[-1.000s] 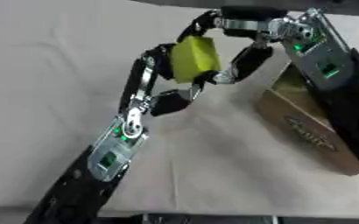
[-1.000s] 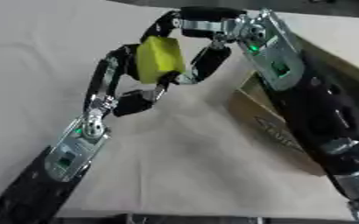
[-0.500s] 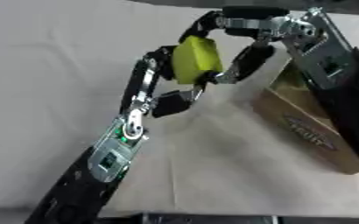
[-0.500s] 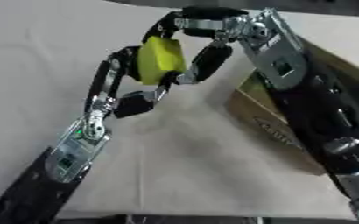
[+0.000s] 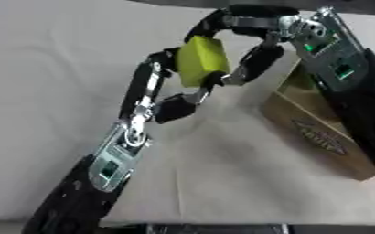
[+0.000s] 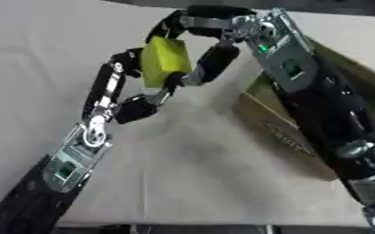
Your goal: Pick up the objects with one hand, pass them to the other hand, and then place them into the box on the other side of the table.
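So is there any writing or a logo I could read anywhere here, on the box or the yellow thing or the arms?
Nothing here can be read.
Cardboard box: a dark oval mark printed on its side, too blurred to read.
Yellow object, held between the left hand and right hand: no writing visible.
Arms: green lights and small panels, but no legible text.

Below me: table covered by a pale cloth point(image 5: 55, 68), faintly creased and wrinkled. Dark strip point(image 5: 206, 227) runs along the near edge. Dark band point(image 6: 318, 5) at far edge.
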You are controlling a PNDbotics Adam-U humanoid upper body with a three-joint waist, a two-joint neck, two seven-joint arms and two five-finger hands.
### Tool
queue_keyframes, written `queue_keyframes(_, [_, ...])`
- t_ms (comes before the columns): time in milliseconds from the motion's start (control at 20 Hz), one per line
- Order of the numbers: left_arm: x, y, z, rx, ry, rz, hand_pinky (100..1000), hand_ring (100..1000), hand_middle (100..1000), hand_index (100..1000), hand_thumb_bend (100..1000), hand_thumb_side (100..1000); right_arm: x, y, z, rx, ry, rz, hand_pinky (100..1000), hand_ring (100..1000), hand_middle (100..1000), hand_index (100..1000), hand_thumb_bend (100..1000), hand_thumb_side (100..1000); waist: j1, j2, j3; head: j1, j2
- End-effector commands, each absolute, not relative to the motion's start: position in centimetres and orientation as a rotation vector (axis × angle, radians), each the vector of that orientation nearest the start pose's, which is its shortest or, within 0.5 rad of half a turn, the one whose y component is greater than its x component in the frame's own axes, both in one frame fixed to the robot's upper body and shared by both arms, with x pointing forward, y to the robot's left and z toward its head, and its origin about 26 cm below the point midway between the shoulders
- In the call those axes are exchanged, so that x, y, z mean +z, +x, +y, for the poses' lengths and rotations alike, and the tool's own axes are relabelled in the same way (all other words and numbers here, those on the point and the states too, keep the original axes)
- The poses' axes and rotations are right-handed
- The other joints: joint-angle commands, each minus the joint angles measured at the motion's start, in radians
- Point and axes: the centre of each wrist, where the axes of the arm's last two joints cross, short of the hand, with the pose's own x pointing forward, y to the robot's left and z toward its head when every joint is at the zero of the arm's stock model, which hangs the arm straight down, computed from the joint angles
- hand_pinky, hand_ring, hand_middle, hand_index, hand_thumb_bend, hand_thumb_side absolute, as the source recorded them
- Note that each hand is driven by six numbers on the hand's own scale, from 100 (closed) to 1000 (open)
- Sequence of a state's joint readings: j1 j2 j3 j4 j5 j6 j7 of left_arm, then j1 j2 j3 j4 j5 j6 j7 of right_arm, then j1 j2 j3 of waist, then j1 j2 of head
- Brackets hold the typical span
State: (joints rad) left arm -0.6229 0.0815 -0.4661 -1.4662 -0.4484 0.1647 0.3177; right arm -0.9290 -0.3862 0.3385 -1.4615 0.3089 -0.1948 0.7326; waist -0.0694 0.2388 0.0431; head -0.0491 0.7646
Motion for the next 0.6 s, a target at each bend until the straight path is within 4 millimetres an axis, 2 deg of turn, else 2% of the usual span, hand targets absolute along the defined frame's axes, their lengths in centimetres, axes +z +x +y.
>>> queue_keyframes(50, [14.23,35.87,7.34,-0.651,0.434,-2.092,682,662,541,843,879,588,28.62,40.63,-16.55,1.839,-0.183,-1.885,899,615,393,502,100,104,0.018,-0.005,-0.002,-0.01,0.005])
queue_keyframes(450, [14.14,35.96,7.81,-0.663,0.483,-2.077,699,689,556,863,797,446,28.63,40.73,-17.0,1.819,-0.199,-1.888,897,611,383,493,100,102,0.019,-0.008,-0.003,-0.027,0.005])
queue_keyframes(500, [14.13,35.96,7.85,-0.671,0.487,-2.076,696,690,555,872,759,398,28.64,40.72,-17.05,1.816,-0.199,-1.888,897,611,383,493,100,102,0.019,-0.008,-0.003,-0.028,0.005])
queue_keyframes(600, [14.12,35.96,7.9,-0.687,0.492,-2.076,696,690,556,872,752,390,28.64,40.71,-17.12,1.811,-0.2,-1.888,897,611,382,493,100,102,0.019,-0.008,-0.003,-0.029,0.005])
